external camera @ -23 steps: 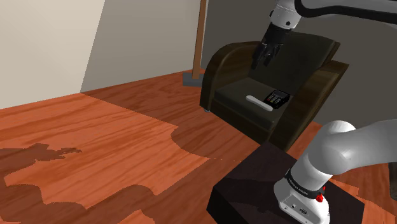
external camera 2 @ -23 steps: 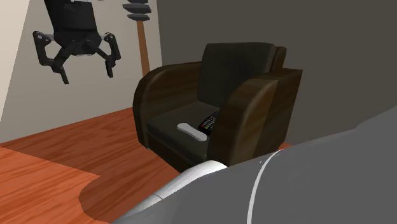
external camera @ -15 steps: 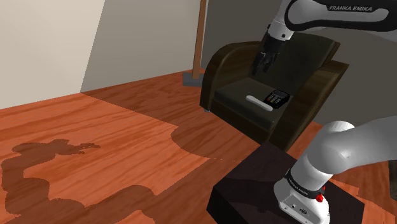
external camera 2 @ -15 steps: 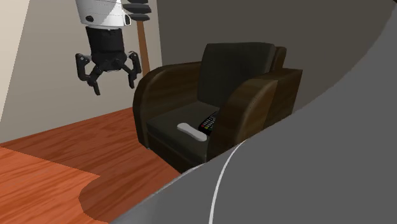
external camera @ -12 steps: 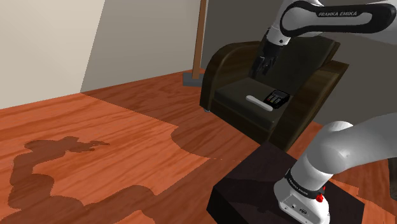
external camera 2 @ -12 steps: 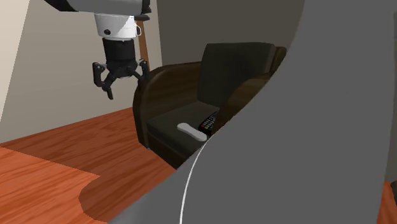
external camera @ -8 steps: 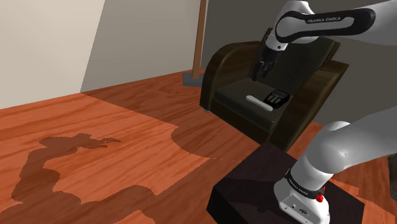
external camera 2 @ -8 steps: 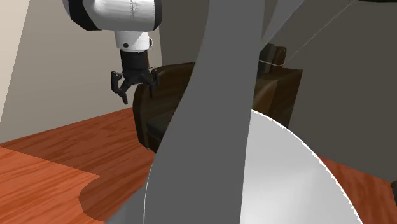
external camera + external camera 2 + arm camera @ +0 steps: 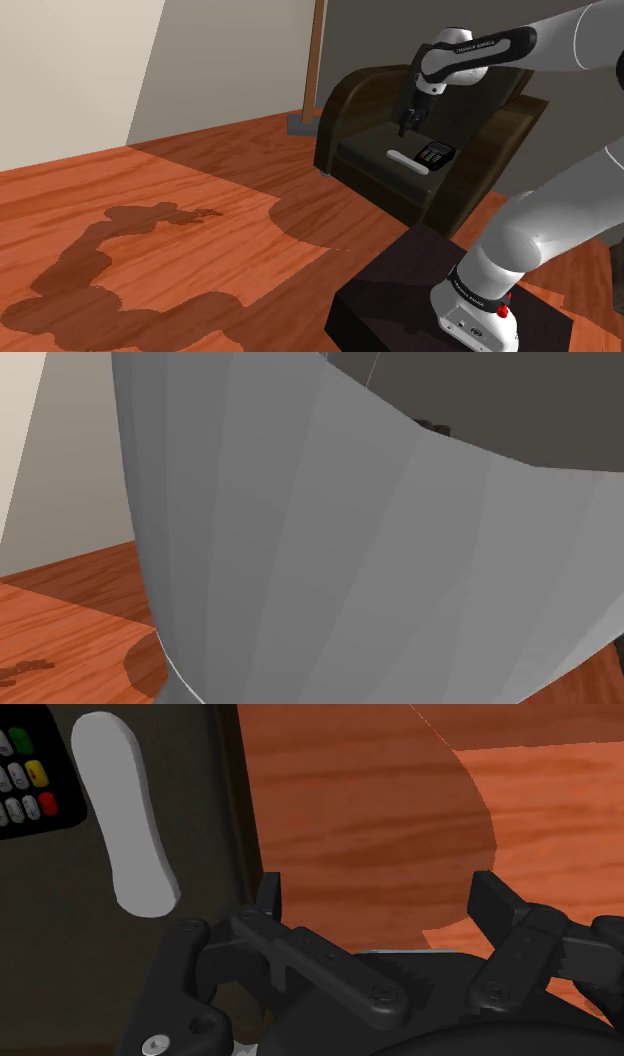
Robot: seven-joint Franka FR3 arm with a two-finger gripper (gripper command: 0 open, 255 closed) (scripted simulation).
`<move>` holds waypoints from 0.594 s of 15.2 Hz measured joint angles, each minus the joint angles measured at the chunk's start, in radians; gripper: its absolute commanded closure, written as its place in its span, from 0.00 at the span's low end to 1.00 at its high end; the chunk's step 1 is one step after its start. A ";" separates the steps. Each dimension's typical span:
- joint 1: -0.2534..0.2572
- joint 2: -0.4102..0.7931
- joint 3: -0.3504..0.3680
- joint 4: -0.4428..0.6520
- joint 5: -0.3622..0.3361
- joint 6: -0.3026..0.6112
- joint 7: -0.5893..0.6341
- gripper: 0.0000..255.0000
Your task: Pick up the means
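The red-brown wood floor [image 9: 200,180] takes the left and middle of the shoulder view, with the arm's shadow low on the left. One white arm [image 9: 560,40] rises from the lower right and arcs across the upper right; in the second exterior view its grey casing [image 9: 350,532] covers most of the frame. One dark armchair [image 9: 350,100] with wooden sides stands right of centre in the upper half. The dark box stand [image 9: 390,290] sits at the lower right. A wooden pole [image 9: 312,60] on a small base stands upper centre, beside the chair.

The tool [image 9: 408,122] hangs over the floor, just off the front edge of the seat. In the wrist view the tool [image 9: 380,899] is spread wide, its two fingers [image 9: 270,892] well apart and gripping nothing; floor shows in the gap.

On the seat lie two things. One black remote [image 9: 436,154] with coloured buttons is to the right. Just beside it, on its left, is one pale grey oblong piece [image 9: 406,160], directly below the tool in the shoulder view. In the wrist view this piece [image 9: 125,814] is at the upper left, outside the fingers and apart from them, with the remote [image 9: 30,774] at the left edge.
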 measured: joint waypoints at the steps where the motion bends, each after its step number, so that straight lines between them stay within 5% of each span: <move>1: -0.004 0.028 -0.022 0.004 0.007 0.020 -0.028 0.00; 9: -0.018 0.343 -0.141 0.153 0.170 0.118 -0.250 0.00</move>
